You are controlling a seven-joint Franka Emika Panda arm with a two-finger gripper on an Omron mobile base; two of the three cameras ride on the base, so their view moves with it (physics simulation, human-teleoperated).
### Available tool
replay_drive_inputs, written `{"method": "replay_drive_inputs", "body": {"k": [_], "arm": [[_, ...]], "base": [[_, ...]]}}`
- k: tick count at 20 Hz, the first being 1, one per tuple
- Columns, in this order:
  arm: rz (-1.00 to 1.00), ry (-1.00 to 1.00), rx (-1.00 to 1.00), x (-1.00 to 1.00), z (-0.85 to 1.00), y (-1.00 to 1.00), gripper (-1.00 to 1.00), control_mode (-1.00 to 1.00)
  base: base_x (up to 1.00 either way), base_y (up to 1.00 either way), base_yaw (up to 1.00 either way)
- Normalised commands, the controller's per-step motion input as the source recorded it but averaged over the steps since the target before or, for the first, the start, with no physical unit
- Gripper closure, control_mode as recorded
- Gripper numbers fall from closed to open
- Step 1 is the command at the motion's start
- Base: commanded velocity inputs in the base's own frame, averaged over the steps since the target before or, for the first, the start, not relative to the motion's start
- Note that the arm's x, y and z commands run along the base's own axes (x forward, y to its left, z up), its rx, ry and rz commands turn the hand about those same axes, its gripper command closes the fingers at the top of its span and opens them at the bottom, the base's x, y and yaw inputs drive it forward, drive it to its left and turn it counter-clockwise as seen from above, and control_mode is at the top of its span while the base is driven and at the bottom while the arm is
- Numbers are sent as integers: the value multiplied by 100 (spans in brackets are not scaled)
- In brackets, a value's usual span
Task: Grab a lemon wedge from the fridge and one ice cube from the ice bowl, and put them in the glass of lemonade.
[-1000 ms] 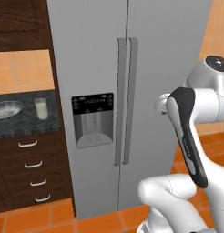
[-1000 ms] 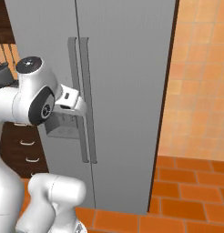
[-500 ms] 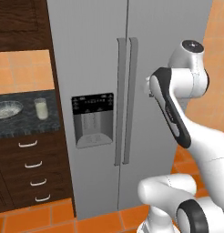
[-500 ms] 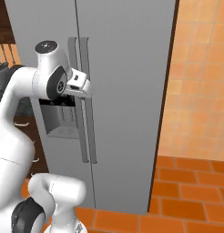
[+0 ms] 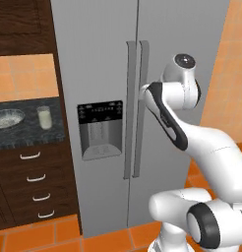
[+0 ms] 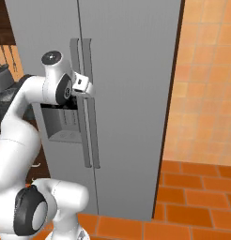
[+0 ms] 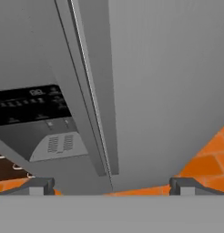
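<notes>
The tall grey fridge [image 5: 93, 59] [image 6: 131, 70] stands with both doors shut, so the lemon wedge is hidden. My gripper [image 6: 91, 90] is open and is still short of the upper part of the two long vertical handles [image 5: 134, 108] [image 6: 87, 136], holding nothing. In the hand view the fingertips [image 7: 38, 185] stand wide apart below the handles [image 7: 98, 123] and the fridge door [image 7: 168, 82]. The ice bowl [image 5: 7, 118] and the glass of lemonade [image 5: 43, 117] rest on the counter to the left of the fridge.
A black-panelled dispenser recess [image 5: 100, 129] is set in the left door. The dark counter [image 5: 24, 137] tops wooden drawers [image 5: 34, 182], with dark cabinets [image 5: 22, 27] above. An orange tiled wall [image 6: 206, 84] and floor [image 6: 192, 197] lie right of the fridge.
The arm has lifted and reached forward, bringing the open hand closer to the fridge handles. The doors stay shut.
</notes>
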Motion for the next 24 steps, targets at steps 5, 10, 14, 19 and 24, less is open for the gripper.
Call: {"method": "replay_drive_inputs", "body": {"k": [5,10,14,19,24], "arm": [[1,0,0,77,-18,0,-100,-100],[3,0,0,84,-20,0,-100,-100],[6,0,0,67,-24,-6,-100,-100],[6,0,0,60,-27,-8,-100,-100],[4,2,0,52,-8,-1,-100,-100]], "base": [[0,0,0],[0,0,0],[0,0,0],[0,0,0],[0,0,0]]}}
